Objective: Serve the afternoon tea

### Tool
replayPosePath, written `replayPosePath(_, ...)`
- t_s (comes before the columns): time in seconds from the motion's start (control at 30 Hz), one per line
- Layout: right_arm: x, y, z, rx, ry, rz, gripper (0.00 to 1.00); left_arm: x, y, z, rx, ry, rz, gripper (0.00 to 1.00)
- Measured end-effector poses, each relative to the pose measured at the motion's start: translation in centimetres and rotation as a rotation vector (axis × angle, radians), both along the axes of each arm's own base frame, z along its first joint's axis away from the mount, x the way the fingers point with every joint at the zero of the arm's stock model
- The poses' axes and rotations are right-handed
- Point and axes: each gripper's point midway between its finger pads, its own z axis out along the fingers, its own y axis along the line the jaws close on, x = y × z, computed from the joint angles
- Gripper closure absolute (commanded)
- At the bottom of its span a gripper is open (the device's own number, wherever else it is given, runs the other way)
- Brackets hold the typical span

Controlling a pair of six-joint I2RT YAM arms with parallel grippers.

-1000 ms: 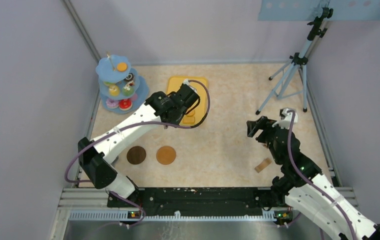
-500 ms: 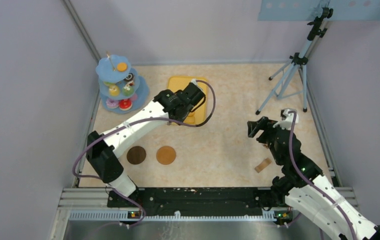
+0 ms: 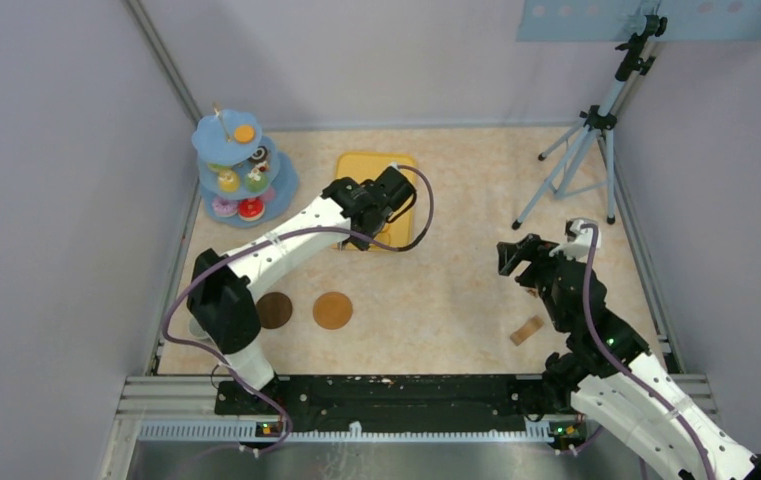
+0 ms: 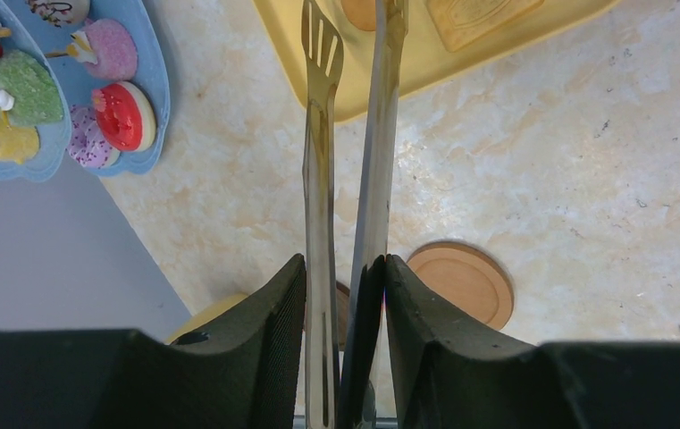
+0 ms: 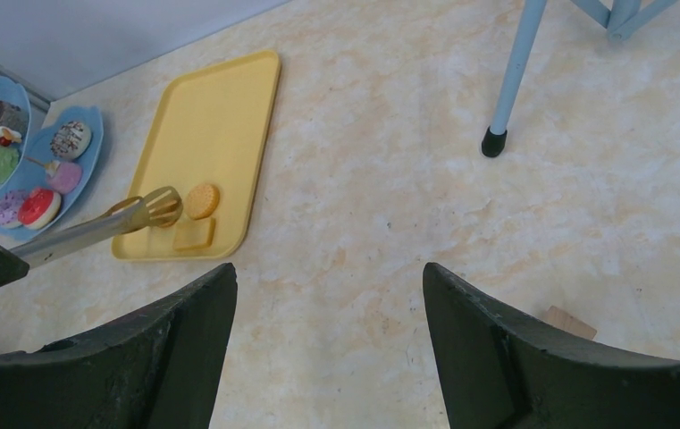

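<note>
Orange biscuits (image 5: 200, 200) are what I'm serving here, yet from above I cannot make them out. The left arm (image 3: 286, 240) reaches over the near end of the yellow tray (image 3: 356, 165) and hides them. That tray lies well off to the left of the right claw (image 3: 512, 256). The two coasters (image 3: 333, 310) sit nearer the arm bases on the tabletop (image 3: 436, 290).

On the left wrist view, the left claw (image 4: 345, 286) is clamped on the tongs (image 4: 318, 179). Their two blades run straight out ahead of it with a narrow gap between. Past the tips, cut off by the top edge, are the round biscuit (image 4: 358, 9) and, to its right, the square biscuit (image 4: 479, 16). The tiered stand (image 4: 153, 80) of cakes lies ahead and to the left of this claw.

On the right wrist view, the right claw's fingers (image 5: 139, 357) stand apart with nothing between them. The biscuits lie far ahead and to its left, on the tray's near corner. The tong tips are just beside the round one, though I cannot tell whether they touch.

My read: the left arm is the nearer one, and the tongs' long axis already points at the round biscuit. The coming move depends on parting the blades enough to straddle it.
</note>
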Motion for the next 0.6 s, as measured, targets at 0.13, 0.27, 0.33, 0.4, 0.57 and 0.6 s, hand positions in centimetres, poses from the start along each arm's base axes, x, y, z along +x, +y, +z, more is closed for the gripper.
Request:
replayPosePath(0.13, 0.0, 0.0, 0.0, 0.0, 0.0, 0.0, 0.25, 0.08, -0.04, -0.57, 0.013, 0.013, -0.001, 0.59)
replayPosePath(0.27, 0.0, 0.0, 0.0, 0.0, 0.0, 0.0, 0.25, 0.07, -0.1, -0.65, 0.017, 0.02, -0.013, 0.61)
replayPosePath(0.33, 0.0, 0.0, 0.0, 0.0, 0.0, 0.0, 0.25, 0.09, -0.12, -0.77, 0.022, 0.025, -0.018, 0.62)
replayPosePath(0.4, 0.0, 0.0, -0.01, -0.001, 0.0, 0.0, 0.25, 0.17, -0.2, -0.85, 0.025, 0.027, -0.021, 0.64)
replayPosePath(0.57, 0.01, 0.01, -0.03, 0.0, 0.001, 0.0, 0.25, 0.33, -0.39, -0.94, 0.03, 0.033, -0.022, 0.7)
replayPosePath(0.6, 0.01, 0.01, -0.03, 0.0, 0.001, 0.0, 0.25, 0.33, -0.36, -0.92, 0.031, 0.033, -0.022, 0.71)
